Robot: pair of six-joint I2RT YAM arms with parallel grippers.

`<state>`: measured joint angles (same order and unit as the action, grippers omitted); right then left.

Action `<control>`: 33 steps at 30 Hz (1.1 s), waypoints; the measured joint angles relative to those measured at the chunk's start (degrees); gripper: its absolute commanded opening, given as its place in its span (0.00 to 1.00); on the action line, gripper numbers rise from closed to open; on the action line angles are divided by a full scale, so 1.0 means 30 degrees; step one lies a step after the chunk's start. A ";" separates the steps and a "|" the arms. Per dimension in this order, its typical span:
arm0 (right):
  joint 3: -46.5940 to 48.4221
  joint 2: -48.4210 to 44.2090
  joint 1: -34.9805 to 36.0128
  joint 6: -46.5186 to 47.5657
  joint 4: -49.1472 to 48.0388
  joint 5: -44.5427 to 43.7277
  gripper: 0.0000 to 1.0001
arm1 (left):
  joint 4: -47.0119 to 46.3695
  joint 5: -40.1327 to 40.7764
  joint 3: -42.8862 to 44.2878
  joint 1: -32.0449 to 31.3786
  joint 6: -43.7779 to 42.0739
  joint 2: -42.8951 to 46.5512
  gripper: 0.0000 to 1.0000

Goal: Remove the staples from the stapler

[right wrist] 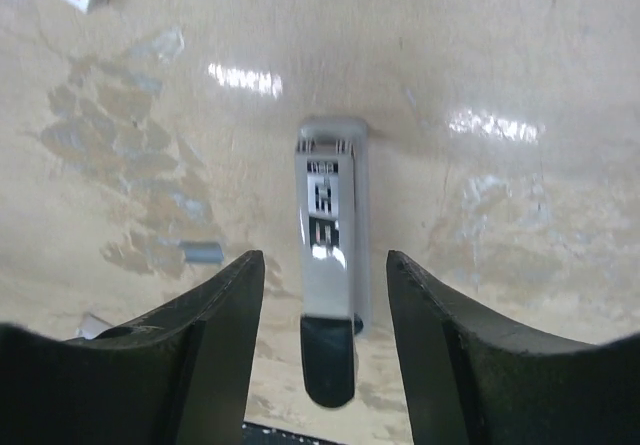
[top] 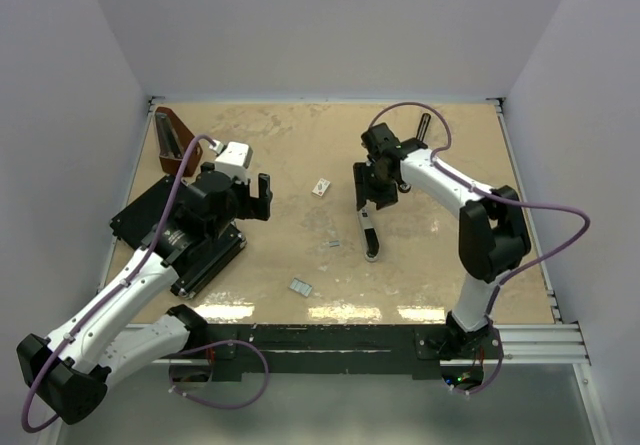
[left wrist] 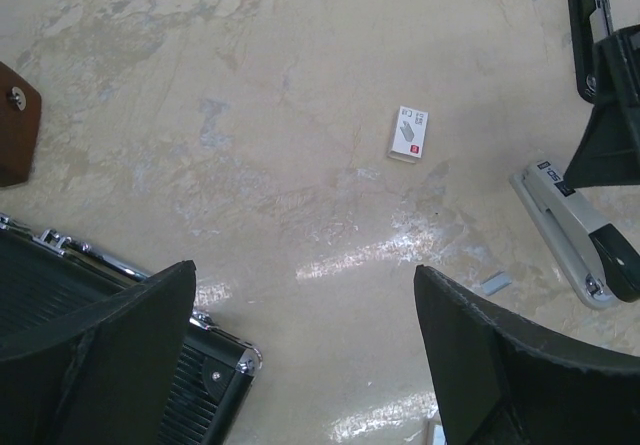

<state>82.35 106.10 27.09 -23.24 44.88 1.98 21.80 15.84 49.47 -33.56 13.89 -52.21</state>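
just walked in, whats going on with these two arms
The right gripper hangs just above the stapler, which lies flat on the table. Its jaws are open, one on either side, with a gap each side. A loose strip of staples lies beside it. The left gripper is open and holds nothing, hovering over the table between a black box and a small white box.
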 measured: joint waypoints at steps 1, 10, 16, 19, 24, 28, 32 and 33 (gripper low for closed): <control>-0.0393 -0.0546 0.0087 0.0029 0.0109 -0.0066 0.56 | 0.0000 0.0000 0.0000 -0.0007 0.0000 0.0000 0.94; -0.2805 -0.2528 0.1581 0.0058 0.0240 -0.1756 0.57 | -0.0117 0.0015 -0.0117 -0.0233 -0.0007 0.0000 0.94; -0.4007 -0.2543 0.2018 0.0058 -0.0401 -0.1770 0.54 | -0.0146 0.0248 -0.0160 -0.0233 -0.0015 -0.0022 0.93; -0.4306 -0.2550 0.2171 0.0044 -0.0561 -0.2004 0.51 | -0.0204 0.0357 -0.0197 -0.0233 -0.0022 -0.0022 0.93; -0.4765 -0.2543 0.2266 0.0051 -0.1042 -0.2288 0.50 | -0.0364 0.0481 -0.0211 -0.0233 -0.0029 -0.0022 0.92; -0.5100 -0.2543 0.2310 0.0036 -0.1275 -0.2324 0.40 | -0.0393 0.0503 -0.0211 -0.0233 -0.0058 -0.0240 0.91; -0.5122 -0.2565 0.2346 -0.0007 -0.1472 -0.2346 0.09 | -0.0386 0.0525 -0.0211 -0.0233 -0.0073 -0.0466 0.91; -0.5122 -0.2623 0.2346 -0.0044 -0.1479 -0.2324 0.00 | -0.0386 0.0525 -0.0211 -0.0233 -0.0073 -0.0466 0.90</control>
<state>66.98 98.24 34.13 -23.38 40.45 -4.99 20.64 17.41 48.84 -34.26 13.67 -53.60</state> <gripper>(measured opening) 0.301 0.910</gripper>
